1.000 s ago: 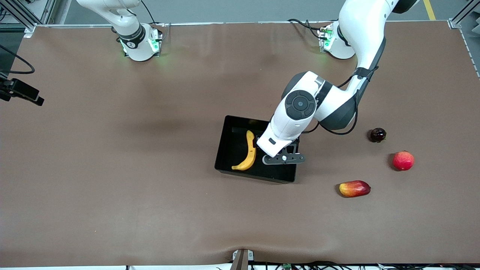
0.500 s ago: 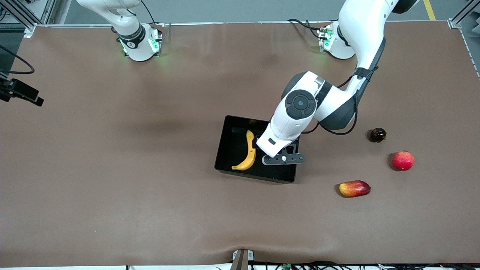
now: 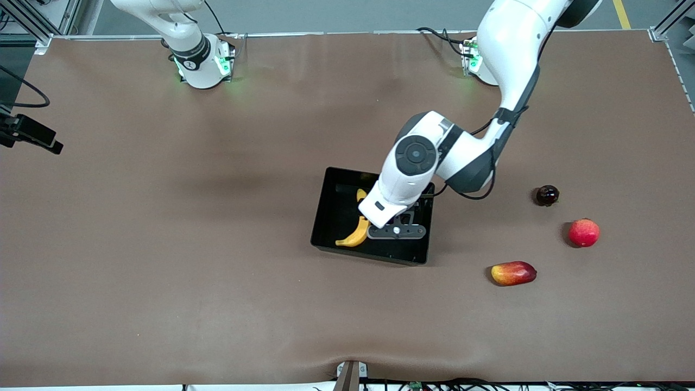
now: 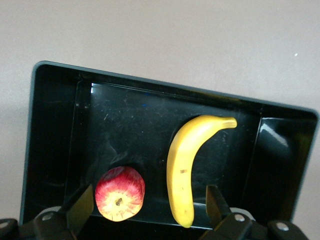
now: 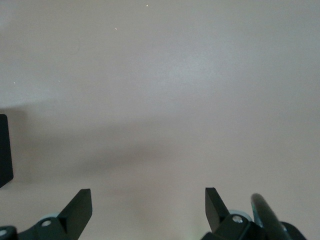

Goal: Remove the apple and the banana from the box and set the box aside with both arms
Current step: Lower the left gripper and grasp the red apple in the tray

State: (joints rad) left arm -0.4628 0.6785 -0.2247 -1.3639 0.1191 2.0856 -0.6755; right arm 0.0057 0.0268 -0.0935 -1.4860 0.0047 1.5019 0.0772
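Note:
The black box [image 3: 332,213] sits mid-table. In it lie the yellow banana [image 3: 354,236] and, hidden by the arm in the front view, the red apple [image 4: 120,194] with its yellowish patch. The left wrist view shows the banana [image 4: 186,167] beside the apple on the glossy floor of the box [image 4: 125,120]. My left gripper [image 3: 396,231] hangs low over the box, open. Its gap [image 4: 150,199] spans the apple and the banana's end, and it holds nothing. My right gripper [image 5: 148,200] is open over bare table, and its arm waits.
Toward the left arm's end lie a red-and-yellow mango [image 3: 513,272], a pinkish-red round fruit [image 3: 583,232] and a small dark round fruit [image 3: 547,195]. A black device [image 3: 31,136] juts in at the right arm's end.
The left arm has shifted toward the right arm's end, so its hand now covers part of the banana. Both grippers stay open. The fruits and box have not moved.

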